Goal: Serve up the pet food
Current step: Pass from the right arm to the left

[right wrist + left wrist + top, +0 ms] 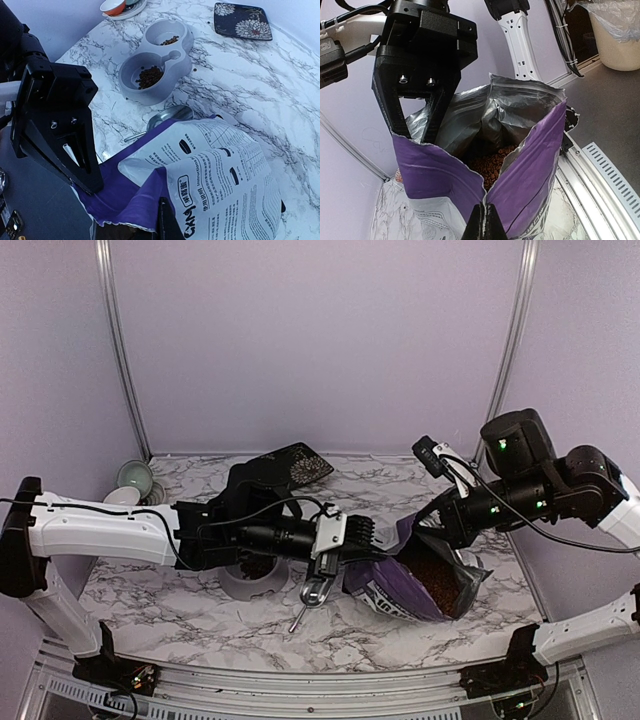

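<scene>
The purple-and-white pet food bag [400,590] lies tilted on the marble table with its mouth pulled open. Reddish-brown pet food [436,576] fills the inside and also shows in the left wrist view [491,163]. My left gripper [348,540] is shut on the near rim of the bag [525,180], its fingertips [476,225] pinching the torn edge. My right gripper [441,523] is shut on the opposite rim [150,200]. A little pet food [149,76] lies in the grey double bowl [131,86]. The metal scoop [314,594] lies on the table beside the bag.
The double bowl [232,585] sits partly under my left arm. A dark floral plate [296,464] lies at the back, and small bowls [134,481] stand at the back left. The table's rail runs along the front edge, in front of the bag.
</scene>
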